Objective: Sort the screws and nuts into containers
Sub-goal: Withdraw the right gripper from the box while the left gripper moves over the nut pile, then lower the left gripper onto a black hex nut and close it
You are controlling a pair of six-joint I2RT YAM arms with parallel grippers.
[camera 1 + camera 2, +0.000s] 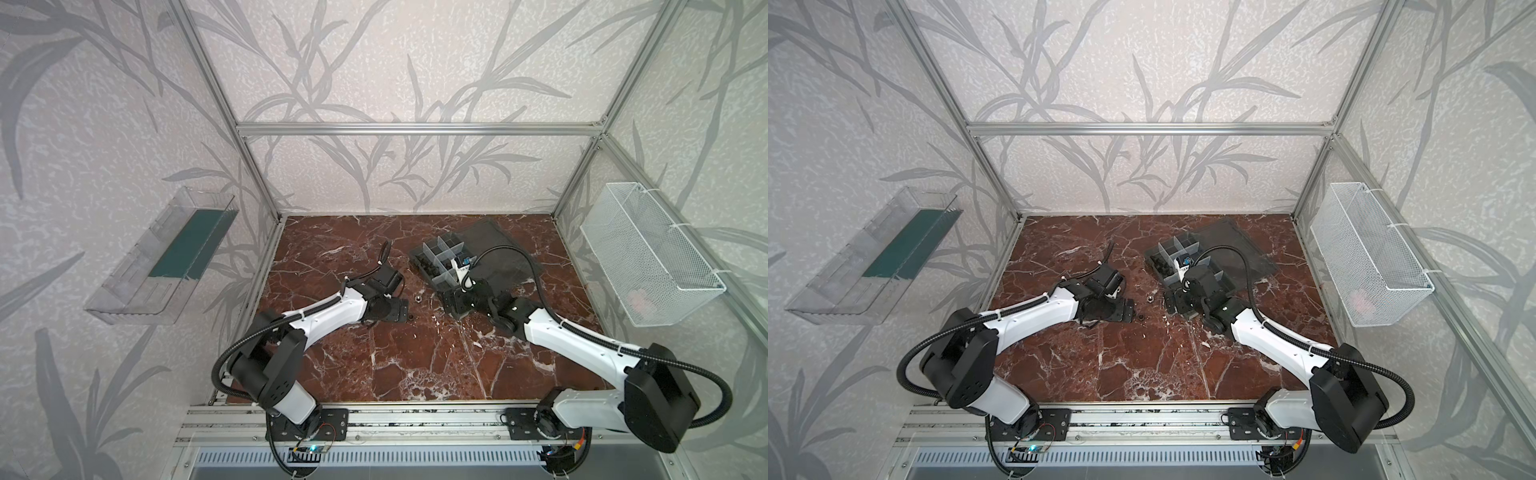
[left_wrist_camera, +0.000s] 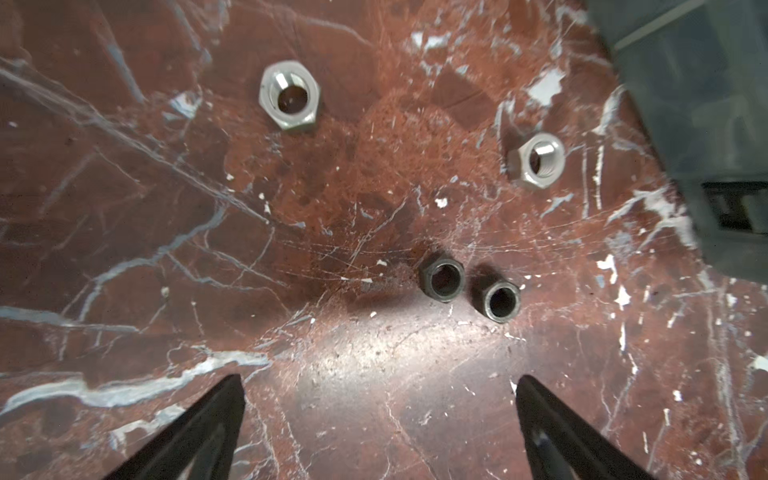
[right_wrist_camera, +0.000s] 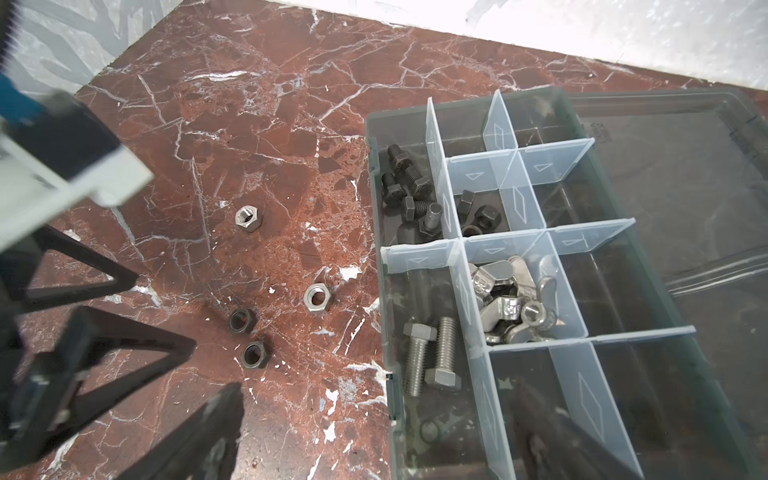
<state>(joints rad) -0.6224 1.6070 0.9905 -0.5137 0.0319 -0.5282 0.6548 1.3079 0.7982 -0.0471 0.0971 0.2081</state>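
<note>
I have both pincers released and carrying nothing. The left pincer [image 2: 380, 384] hangs with its jaws spread wide above the table [image 2: 124, 216]. Two black nuts [image 2: 441, 279] lie flat, holes up, just beside each other a little ahead of its fingertips, nearer one finger's line than the other's. Farther ahead, well apart from each other, two silver nuts [image 2: 289, 96] also lie flat on the table.

In both top views these loose nuts are small specks in the middle of the frame, between the two pincers. The organizer box [image 3: 376, 208] sits right of centre there, with its lid [image 3: 685, 187] laid open flat toward the upper right.

The right pincer [image 3: 379, 390] hangs with jaws apart at the box's lower-left corner in those views. Its wrist view shows one finger over bare table and the other, blurred, over the box's compartments [image 3: 540, 199].

Inside the box, black screws [image 3: 405, 187] fill a compartment along the wall that faces the loose nuts. A few dark nuts [image 3: 478, 212] sit in the one just beside it. Wing nuts [image 3: 511, 299] are piled in another. Next to that pile, two silver screws [image 3: 432, 353] lie side by side against the same wall.

All four loose nuts lie on the table between the box and the left pincer's fingers, and none touches the box.
</note>
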